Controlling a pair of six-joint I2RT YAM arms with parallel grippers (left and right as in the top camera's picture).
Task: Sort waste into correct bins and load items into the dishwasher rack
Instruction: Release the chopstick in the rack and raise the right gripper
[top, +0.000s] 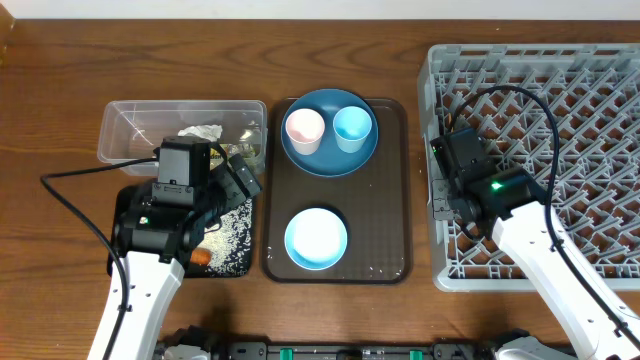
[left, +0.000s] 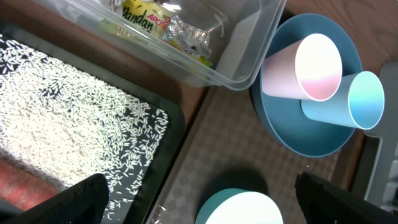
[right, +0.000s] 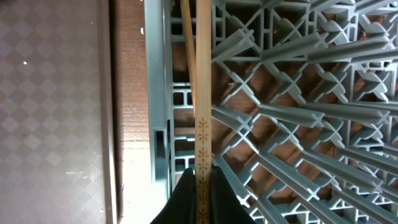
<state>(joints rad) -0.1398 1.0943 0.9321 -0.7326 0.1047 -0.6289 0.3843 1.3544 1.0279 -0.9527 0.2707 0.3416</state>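
Note:
My right gripper (right: 203, 193) is shut on thin wooden chopsticks (right: 203, 93), held over the left edge of the grey dishwasher rack (top: 580, 100). My left gripper (left: 211, 208) is open, hovering over the right part of the black tray (top: 238, 262) of rice (left: 56, 124). An orange carrot (top: 200, 257) lies on the black tray. The clear tub (top: 125, 130) holds a white napkin (top: 202, 133) and a yellow-green wrapper (left: 146, 22). A pink cup (top: 304, 130) and a light-blue cup (top: 352, 128) stand on the blue plate (top: 330, 162).
The plate and bowl sit on a dark brown serving tray (top: 385, 230) between the bins and the rack. A black cable (top: 70, 205) trails left of my left arm, and another loops over the rack (top: 520, 100). Wooden tabletop surrounds everything.

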